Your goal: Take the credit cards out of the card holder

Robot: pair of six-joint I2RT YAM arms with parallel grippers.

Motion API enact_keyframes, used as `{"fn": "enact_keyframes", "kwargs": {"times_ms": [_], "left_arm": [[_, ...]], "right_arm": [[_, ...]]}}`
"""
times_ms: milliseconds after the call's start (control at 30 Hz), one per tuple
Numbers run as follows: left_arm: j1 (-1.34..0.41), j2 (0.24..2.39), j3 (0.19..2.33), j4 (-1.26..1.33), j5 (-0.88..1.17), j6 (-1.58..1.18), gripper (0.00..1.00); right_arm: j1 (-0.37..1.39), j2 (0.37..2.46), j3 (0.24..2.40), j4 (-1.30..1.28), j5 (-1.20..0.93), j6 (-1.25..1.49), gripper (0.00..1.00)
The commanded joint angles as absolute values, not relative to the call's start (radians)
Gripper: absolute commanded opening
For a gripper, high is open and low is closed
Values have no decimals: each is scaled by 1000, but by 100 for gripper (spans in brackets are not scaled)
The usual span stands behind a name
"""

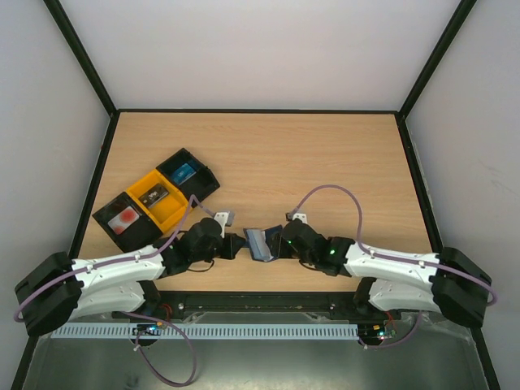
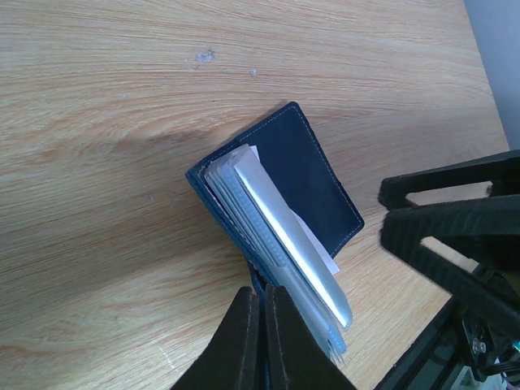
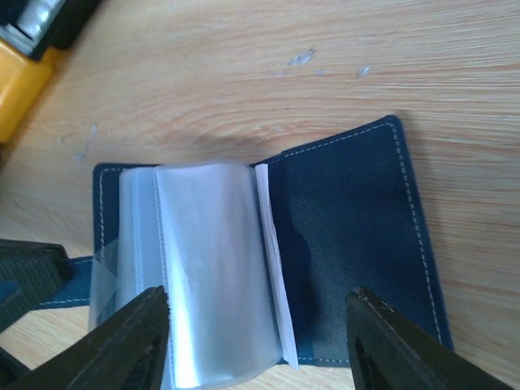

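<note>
**Q:** Jaws first: how do they stand?
**A:** Left gripper point(image 2: 262, 294) is pressed together, pinching an edge of the card holder point(image 2: 313, 175). Right gripper point(image 3: 256, 305) is spread wide astride it.
**Q:** Where is the holder?
**A:** It is held open above the table point(image 1: 284, 154), between both arms. Clear sleeves point(image 3: 207, 260) fan upward. Some cards already lie in the bins, so removal seems partly done.
</note>
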State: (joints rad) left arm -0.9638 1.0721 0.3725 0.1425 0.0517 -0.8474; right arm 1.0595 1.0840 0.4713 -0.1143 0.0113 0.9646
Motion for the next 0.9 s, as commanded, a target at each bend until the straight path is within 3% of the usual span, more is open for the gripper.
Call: {"fn": "enact_keyframes", "kwargs": {"times_ms": [0,400,733,867], "left_arm": [[-963,1072,356,121,35,-830,3],[-963,1072,356,97,15,-819,3],[-963,1065,344,95,21,-822,3],[-963,1063,338,101,21,-824,3]], "right_arm": [[1073,1176,502,-37,-21,915,60],[1093,1289,504,64,-96,893,79],[1109,1377,527,55,-71,884,79],[1111,1386,533,25,-40,879,70]]}}
